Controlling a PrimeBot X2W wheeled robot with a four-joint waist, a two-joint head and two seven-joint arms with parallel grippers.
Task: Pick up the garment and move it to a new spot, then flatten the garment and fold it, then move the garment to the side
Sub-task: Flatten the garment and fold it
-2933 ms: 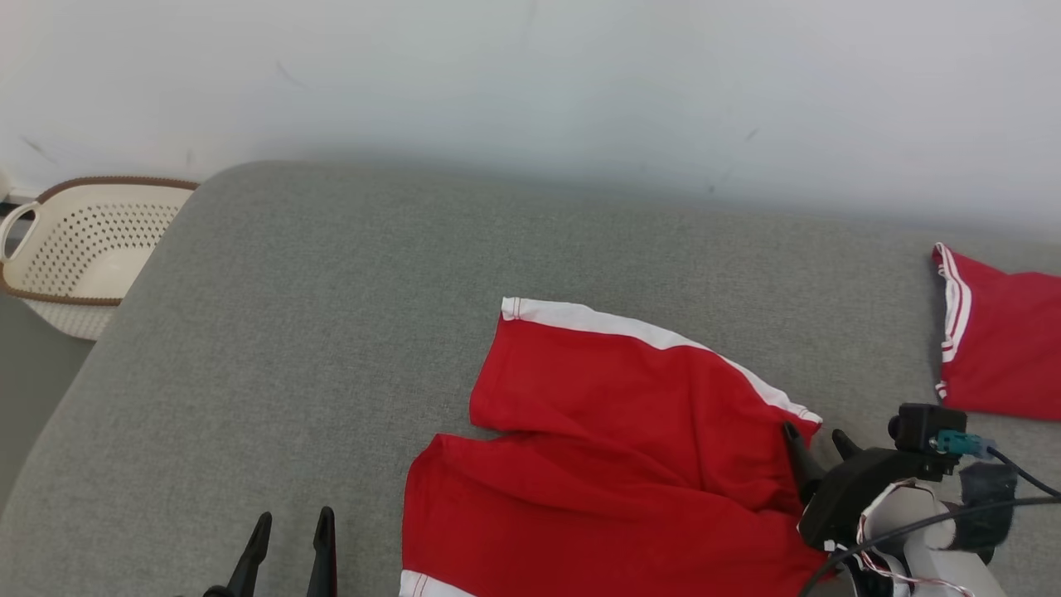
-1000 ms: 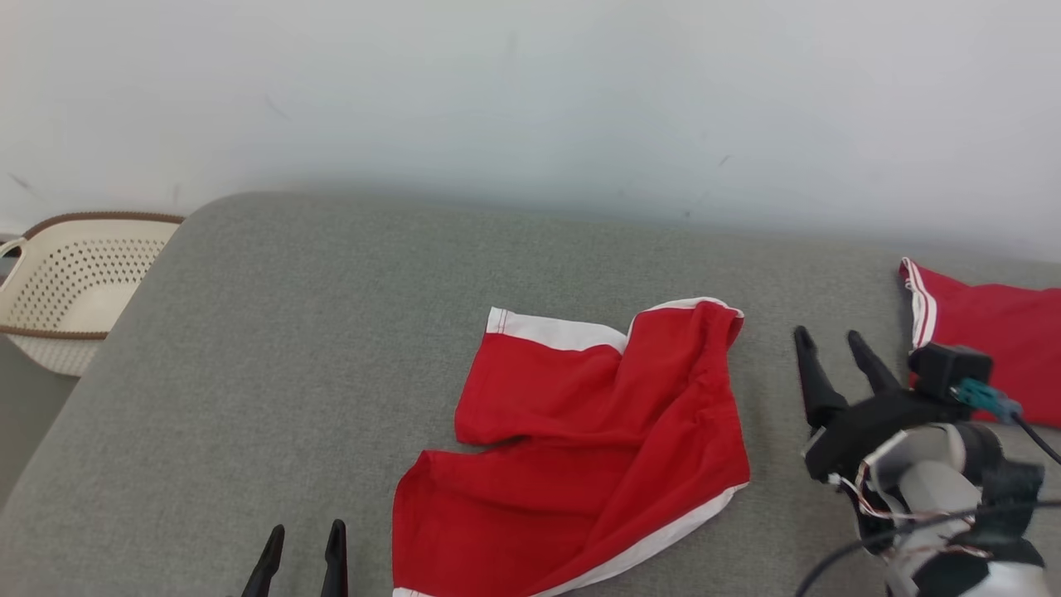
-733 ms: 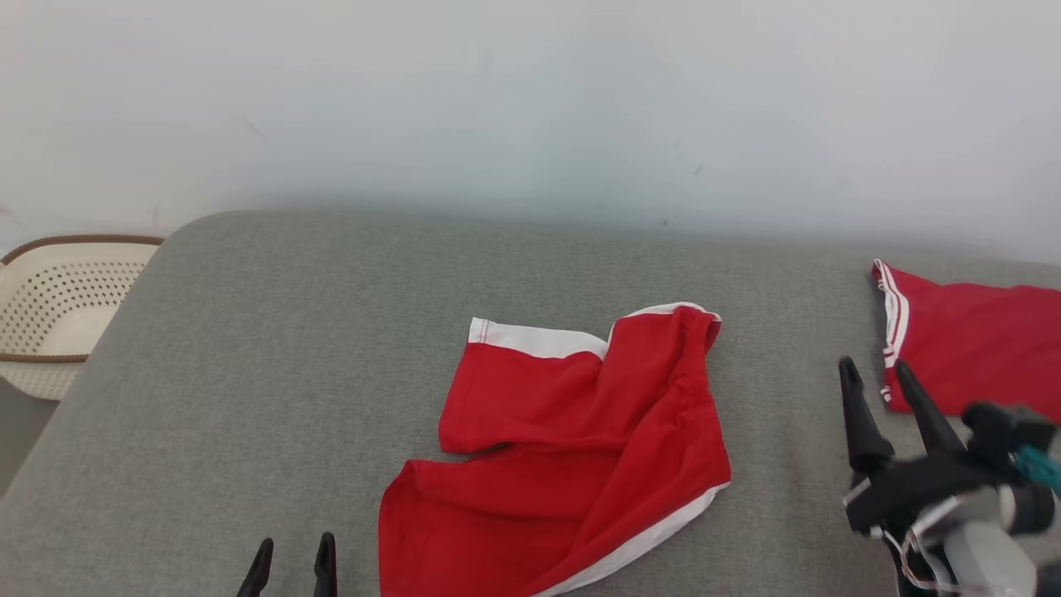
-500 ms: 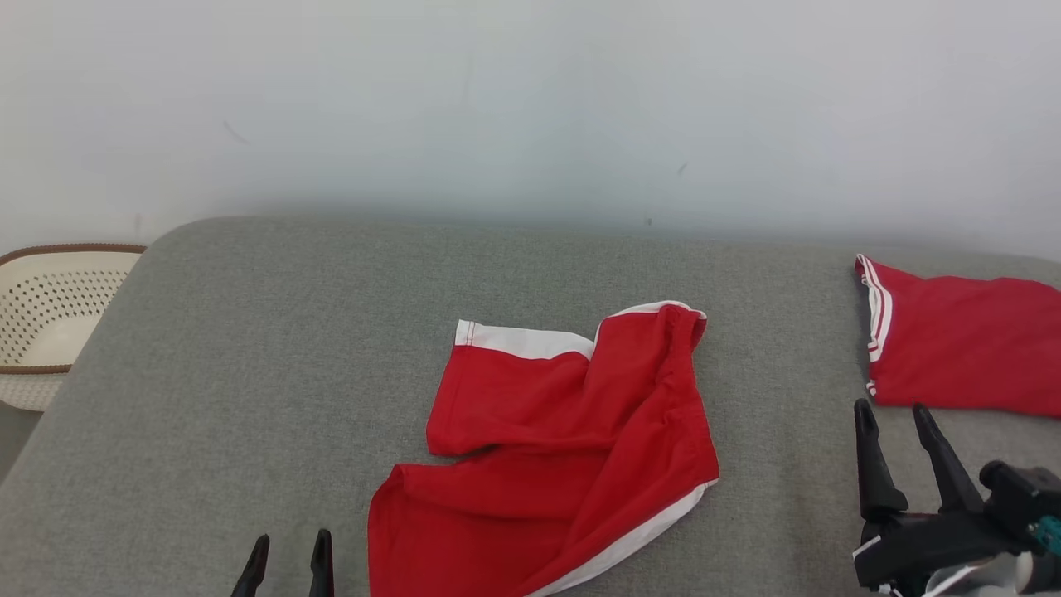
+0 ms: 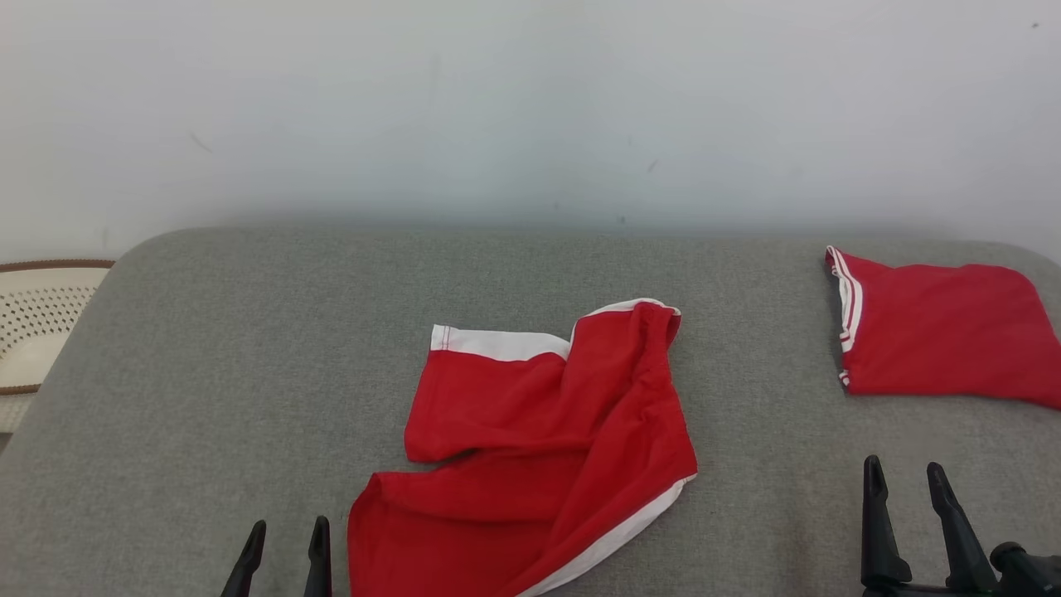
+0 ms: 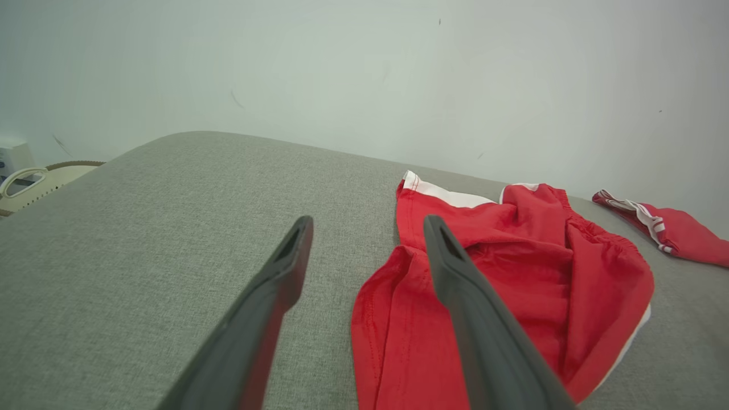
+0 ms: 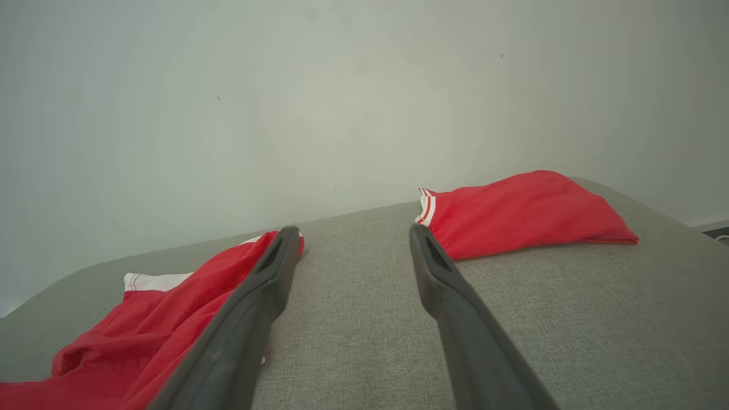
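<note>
One pair of red fabric shorts with white trim (image 5: 547, 448) lies crumpled near the middle of the grey upholstered desk (image 5: 249, 348). Its right side is flipped over the rest, so a white hem runs diagonally along the near right edge. We note that nothing holds it. The left gripper (image 5: 288, 529), just beside the near left corner of the shorts, and the right gripper (image 5: 902, 466), well apart from them on the right, both hover with jaws wide and empty. A second red garment with white-striped trim (image 5: 937, 336) rests folded at the far right of the desk. A cream perforated plastic basket (image 5: 41, 323) stands off the desk's left end.

We judge the flattening unfinished. A pinch at the overlapped right side could catch two layers and drag the fold along instead of opening it. A one-sided pull could slide the whole cloth across the upholstery. A wide sweep of the right arm could disturb the folded garment.
</note>
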